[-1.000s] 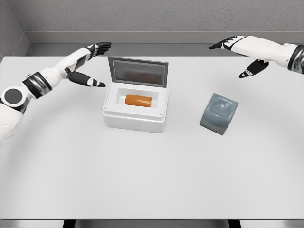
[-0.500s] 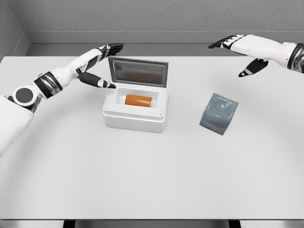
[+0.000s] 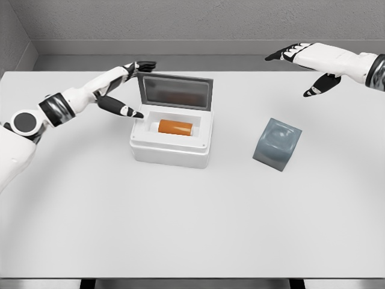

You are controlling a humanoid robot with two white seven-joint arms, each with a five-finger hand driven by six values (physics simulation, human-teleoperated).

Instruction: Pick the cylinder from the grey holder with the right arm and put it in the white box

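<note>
We're looking at a bare simulated test cell, not a home or shop: a plain flat white worktop (image 3: 192, 229) fills the view, a grey speckled wall (image 3: 198, 21) closes off the far side, and another grey wall (image 3: 12, 42) sits at far left. Surfaces look rendered, uniform and unmarked.

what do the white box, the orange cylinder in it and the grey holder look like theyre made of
White box: matte, thick-walled, probably foam or plastic; its open lid is grey inside. Orange cylinder: smooth, softly sheened, perhaps plastic. Grey holder: blue-grey block with a dished top and faint gloss, maybe moulded plastic or rubber.
</note>
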